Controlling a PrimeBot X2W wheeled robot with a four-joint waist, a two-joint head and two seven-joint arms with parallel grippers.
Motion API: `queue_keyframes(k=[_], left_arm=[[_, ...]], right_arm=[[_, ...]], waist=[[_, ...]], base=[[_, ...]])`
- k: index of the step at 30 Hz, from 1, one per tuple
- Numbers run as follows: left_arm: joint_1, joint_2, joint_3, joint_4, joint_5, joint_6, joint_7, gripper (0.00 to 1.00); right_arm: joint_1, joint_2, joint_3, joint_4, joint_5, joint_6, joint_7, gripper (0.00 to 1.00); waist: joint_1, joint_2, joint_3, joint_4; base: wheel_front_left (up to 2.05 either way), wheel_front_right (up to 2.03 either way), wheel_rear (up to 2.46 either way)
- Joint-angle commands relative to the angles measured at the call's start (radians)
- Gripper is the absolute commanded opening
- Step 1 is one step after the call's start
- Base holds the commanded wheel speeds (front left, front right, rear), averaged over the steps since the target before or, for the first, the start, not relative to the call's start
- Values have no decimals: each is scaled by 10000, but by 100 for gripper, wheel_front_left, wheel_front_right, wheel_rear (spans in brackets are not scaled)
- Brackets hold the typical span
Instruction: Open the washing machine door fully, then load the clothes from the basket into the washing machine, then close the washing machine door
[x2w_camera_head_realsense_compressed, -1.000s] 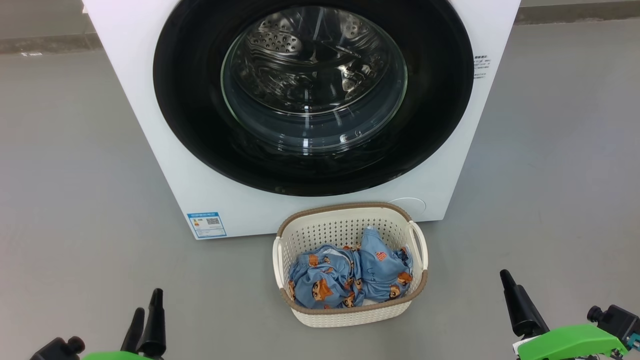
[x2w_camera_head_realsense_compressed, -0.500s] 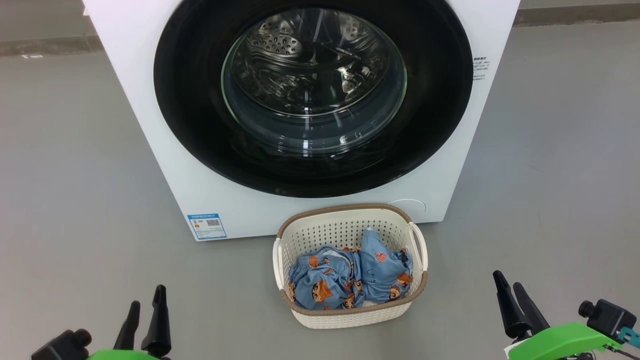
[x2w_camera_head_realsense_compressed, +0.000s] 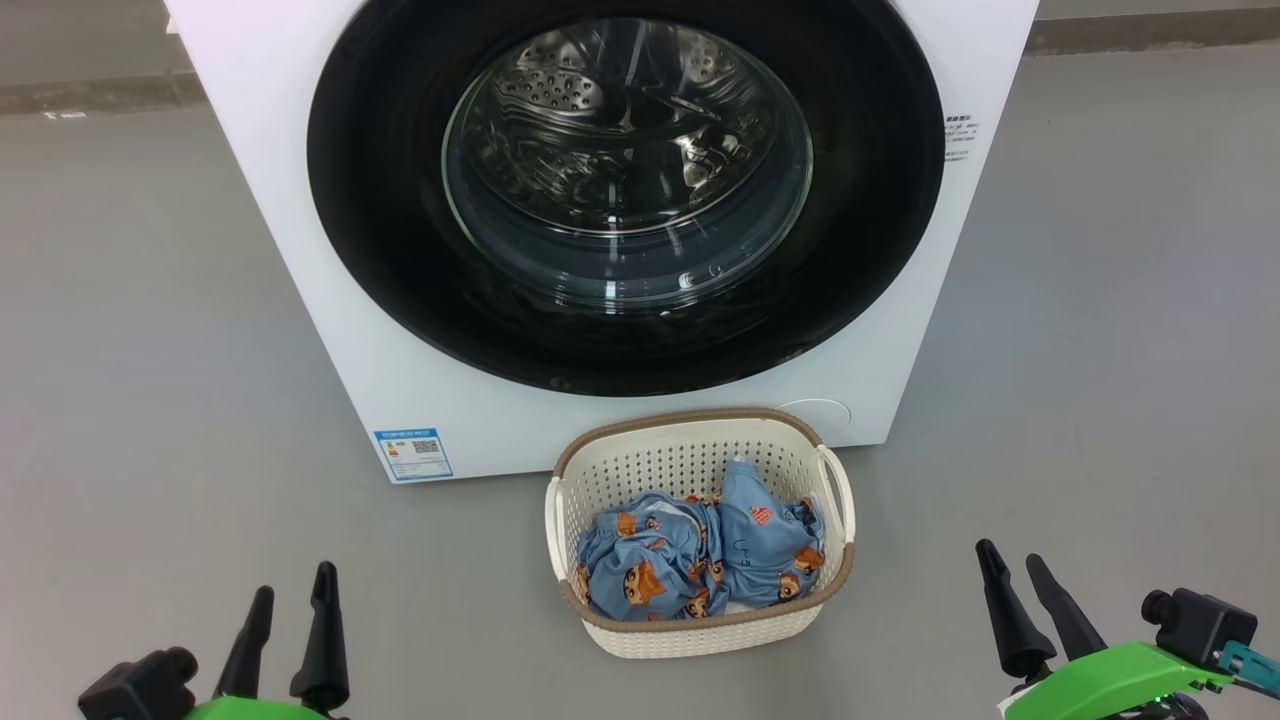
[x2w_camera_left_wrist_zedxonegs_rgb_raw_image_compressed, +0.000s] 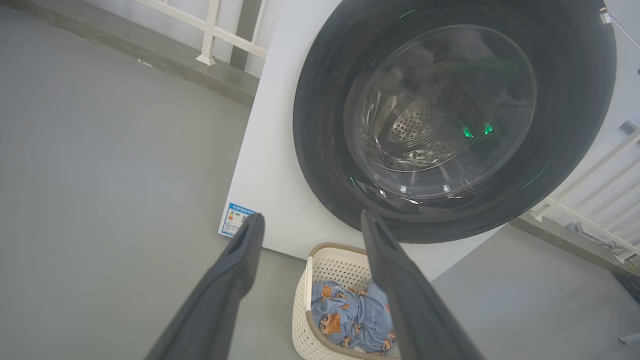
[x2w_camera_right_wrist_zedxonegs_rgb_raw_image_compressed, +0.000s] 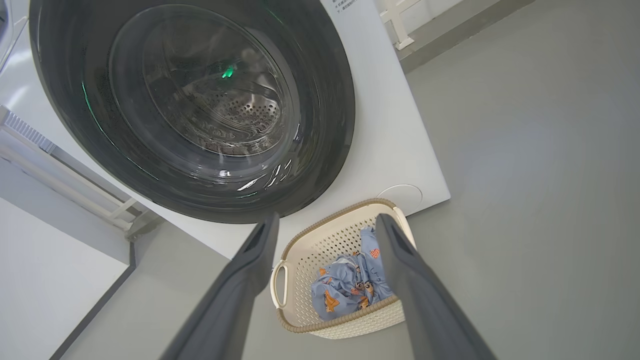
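**Item 1.** Big white boxy front-loading washing machine (x2w_camera_head_realsense_compressed: 290, 260). It stood on the smooth grey floor (x2w_camera_head_realsense_compressed: 140, 330) at 12 o'clock in the head view, front toward the camera. A small blue sticker (x2w_camera_head_realsense_compressed: 413, 452) sat at 7 o'clock on its front panel and a round white cap (x2w_camera_head_realsense_compressed: 815, 410) at 5 o'clock.

**Item 2.** Large round door (x2w_camera_head_realsense_compressed: 380, 270) with a wide glossy black rim and a bulging clear glass bowl. It lay shut, flush on the machine's front. The perforated steel drum (x2w_camera_head_realsense_compressed: 560, 85) showed through the glass.

**Item 3.** Small cream-white perforated plastic basket (x2w_camera_head_realsense_compressed: 690, 416) with a brown woven-look rim and side handles. It sat on the floor at 6 o'clock of the door, just beside the machine's foot. Whether it touched the machine could not be told.

**Item 4.** Light-blue fabric clothes (x2w_camera_head_realsense_compressed: 700, 555) printed with orange-brown bears. They lay crumpled inside the basket, and one piece bore a small red patch.

**Item 5.** Left gripper (x2w_camera_head_realsense_compressed: 294, 580), two long dark fingers on a green mount. It was at 7 o'clock in the head view, well apart from the basket. Its fingers were spread wide with nothing between them.

**Item 6.** Right gripper (x2w_camera_head_realsense_compressed: 1009, 553), of the same build. It was at 5 o'clock in the head view, well apart from the basket. Its fingers were likewise spread wide and empty.
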Motion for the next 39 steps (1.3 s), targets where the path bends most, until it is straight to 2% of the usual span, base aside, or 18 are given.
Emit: queue_keyframes(k=[1, 32, 39], left_arm=[[-126, 184, 222, -330, 330, -50, -174, 100], [-89, 420, 172, -468, 3480, -71, -1066, 100], [-87, 416, 209, -405, 3657, -73, -1138, 100]], right_arm=[[-498, -163, 250, -204, -346, 75, -153, 100], [-600, -449, 604, -88, -3233, 100, -1031, 100], [-584, -433, 599, -88, -3492, 102, -1102, 100]], waist=[[0, -1, -1, -2], [0, -1, -24, -120], [0, -1, -2, -157]], base=[[0, 0, 0], [0, 0, 0], [0, 0, 0]])
